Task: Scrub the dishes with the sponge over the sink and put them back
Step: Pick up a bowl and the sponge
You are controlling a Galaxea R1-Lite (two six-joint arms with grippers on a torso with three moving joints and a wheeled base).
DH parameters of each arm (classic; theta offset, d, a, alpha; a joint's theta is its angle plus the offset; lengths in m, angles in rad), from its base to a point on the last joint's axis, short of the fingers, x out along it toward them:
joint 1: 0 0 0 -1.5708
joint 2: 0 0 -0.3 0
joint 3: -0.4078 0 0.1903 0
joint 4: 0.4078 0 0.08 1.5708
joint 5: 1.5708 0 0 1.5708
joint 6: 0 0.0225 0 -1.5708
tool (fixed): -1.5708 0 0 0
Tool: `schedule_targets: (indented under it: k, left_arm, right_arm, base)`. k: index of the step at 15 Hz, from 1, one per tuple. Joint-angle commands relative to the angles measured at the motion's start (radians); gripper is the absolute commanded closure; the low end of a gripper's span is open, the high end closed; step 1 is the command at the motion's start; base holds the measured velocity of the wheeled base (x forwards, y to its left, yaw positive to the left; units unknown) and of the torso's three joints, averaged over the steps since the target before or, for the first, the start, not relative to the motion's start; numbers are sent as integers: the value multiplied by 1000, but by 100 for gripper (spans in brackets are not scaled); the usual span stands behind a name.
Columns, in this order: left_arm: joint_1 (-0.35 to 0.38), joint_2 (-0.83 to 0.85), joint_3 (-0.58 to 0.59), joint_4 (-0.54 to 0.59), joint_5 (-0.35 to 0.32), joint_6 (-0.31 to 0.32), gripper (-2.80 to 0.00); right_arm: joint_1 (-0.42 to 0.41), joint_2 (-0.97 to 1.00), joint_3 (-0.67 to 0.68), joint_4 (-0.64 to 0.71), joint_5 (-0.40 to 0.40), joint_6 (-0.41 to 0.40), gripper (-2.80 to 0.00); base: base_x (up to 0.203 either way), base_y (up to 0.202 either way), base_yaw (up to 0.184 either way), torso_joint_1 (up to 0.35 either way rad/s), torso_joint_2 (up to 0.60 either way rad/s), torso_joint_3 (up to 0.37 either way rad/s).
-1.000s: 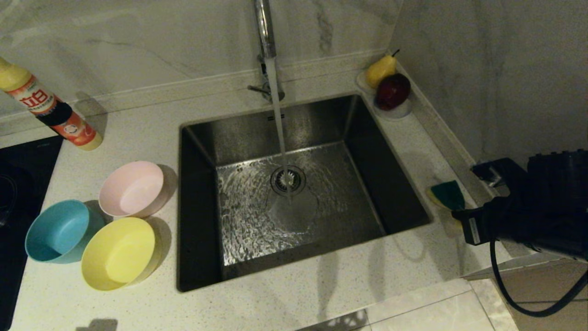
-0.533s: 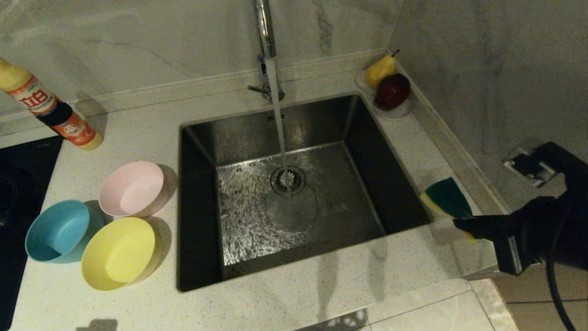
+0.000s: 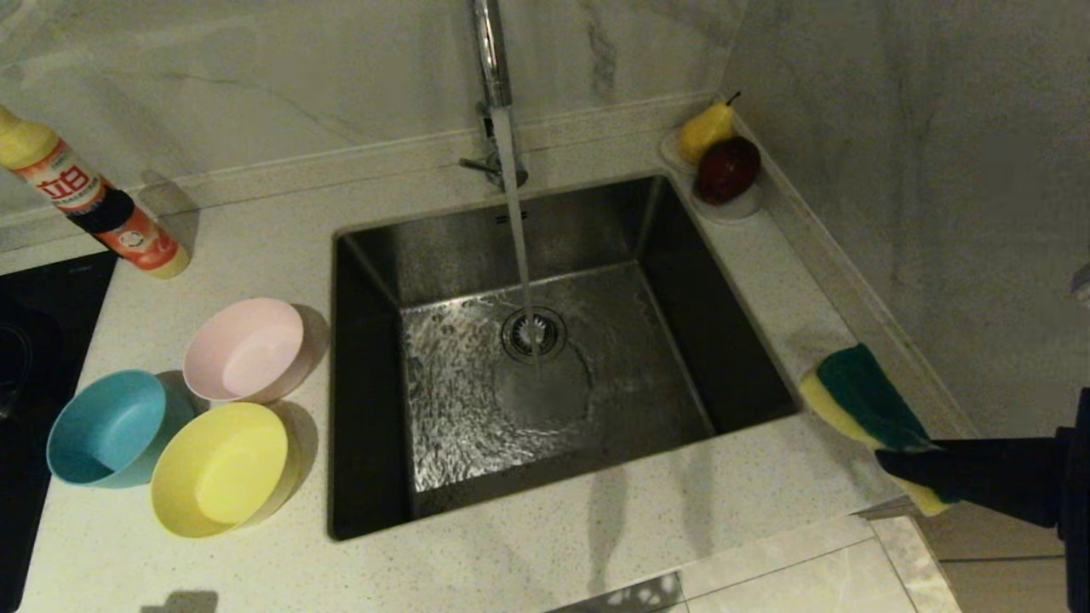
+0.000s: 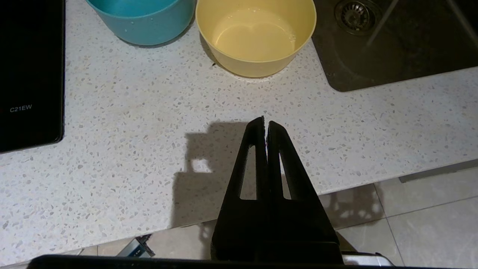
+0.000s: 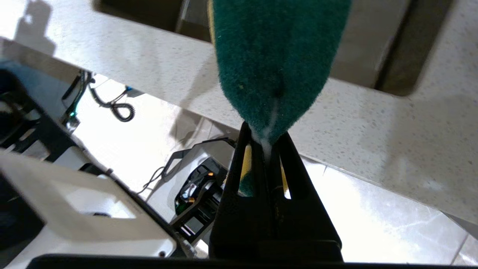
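Right jaws (image 3: pixel 894 464): clenched on sponge (image 3: pixel 860 396) beside sink (image 3: pixel 366 238) | left jaws (image 4: pixel 264 123): closed, empty

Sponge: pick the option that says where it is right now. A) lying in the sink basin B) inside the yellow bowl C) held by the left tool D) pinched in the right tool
D: the right tool is shut on the sponge beside the sink.
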Motion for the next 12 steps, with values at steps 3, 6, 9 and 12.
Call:
schedule_targets:
  k: [3,6,9,12]
  left_arm:
    - [0,2,2,0,0,0,0]
    - [0,2,2,0,0,0,0]
    - [0,2,2,2,2,0,0]
    - [0,2,2,2,2,0,0]
  right_arm:
    - [78,28,-93,66,0,38,0]
    - [77,71,-105,61,4,60,0]
    - [57,75,-140,65,10,57,0]
    - [62,61,-150,68,11,68,0]
  base:
    - [0,0,0,0,0,0]
    - [0,0,0,0,0,0]
    - [0,0,0,0,0,0]
    - [0,0,0,0,0,0]
